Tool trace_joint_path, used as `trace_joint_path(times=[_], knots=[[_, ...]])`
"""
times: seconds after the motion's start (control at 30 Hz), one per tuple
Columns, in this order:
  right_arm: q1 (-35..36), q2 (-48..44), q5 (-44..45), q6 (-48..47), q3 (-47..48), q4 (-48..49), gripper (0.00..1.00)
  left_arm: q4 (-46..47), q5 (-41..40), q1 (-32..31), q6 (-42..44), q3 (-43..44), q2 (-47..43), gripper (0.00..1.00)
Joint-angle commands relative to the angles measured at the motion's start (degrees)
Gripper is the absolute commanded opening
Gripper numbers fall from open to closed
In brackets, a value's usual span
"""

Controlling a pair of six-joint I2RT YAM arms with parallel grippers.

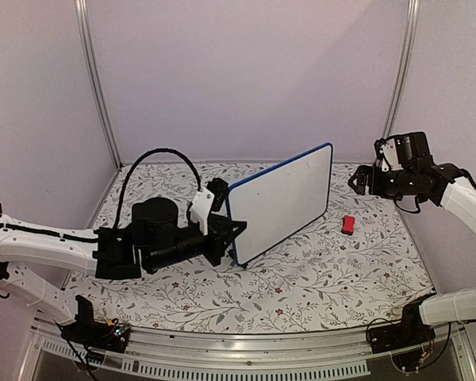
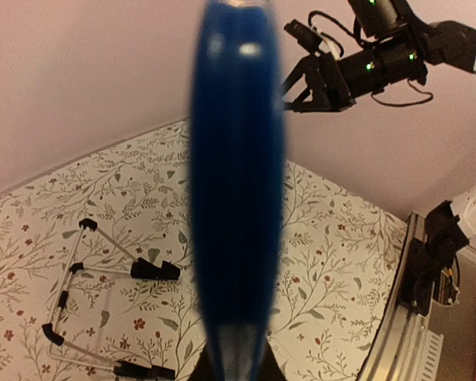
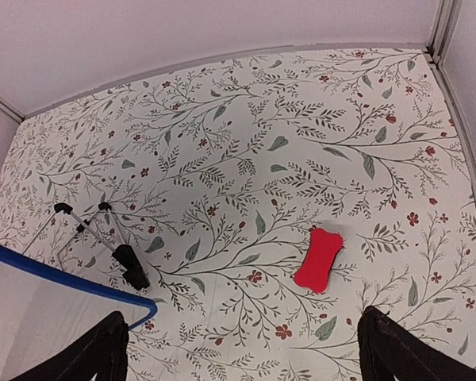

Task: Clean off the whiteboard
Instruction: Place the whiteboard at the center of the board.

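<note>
The whiteboard (image 1: pixel 282 202), white with a thin blue frame, stands tilted above the floral table, and its face shows no clear writing. My left gripper (image 1: pixel 232 230) is shut on its lower left edge. The left wrist view shows that blue edge (image 2: pixel 236 182) end-on and blurred, running up from my left gripper (image 2: pixel 236 367). My right gripper (image 1: pixel 358 181) hangs open in the air to the right of the board, holding nothing. In the right wrist view its dark fingers (image 3: pixel 87 357) frame the table, with the whiteboard's corner (image 3: pixel 32 317) at lower left.
A small red bone-shaped block (image 1: pixel 348 225) lies on the table right of the board, seen also as the red block (image 3: pixel 318 259) between the right fingers. A wire stand with black feet (image 2: pixel 103 317) lies on the cloth behind the board. Enclosure walls stand close on three sides.
</note>
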Motion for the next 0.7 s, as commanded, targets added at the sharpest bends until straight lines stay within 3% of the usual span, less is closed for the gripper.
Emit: trace_joint_path(times=[0.0,0.17,0.33,0.67], knots=[[-0.1,-1.0,-1.4,0.0,-1.0,1.6,0.99,2.7,14.3,7.6,-6.5,-5.2,-6.4,0.0],[-0.2,-0.2,-1.3,-0.8,-1.5,1.7,0.99,3.3,18.2,12.8,-6.3,-8.7,-7.0,0.0],[-0.2,-0.2,-1.8,-1.2,-2.3,1.8,0.99,9.6,22.5,17.2,-6.3,-12.1,-7.0,0.0],[-0.1,0.3,-2.6,-1.4,-2.4,1.7,0.99,23.0,19.2,21.0,-6.4,-16.7,-4.3,0.0]])
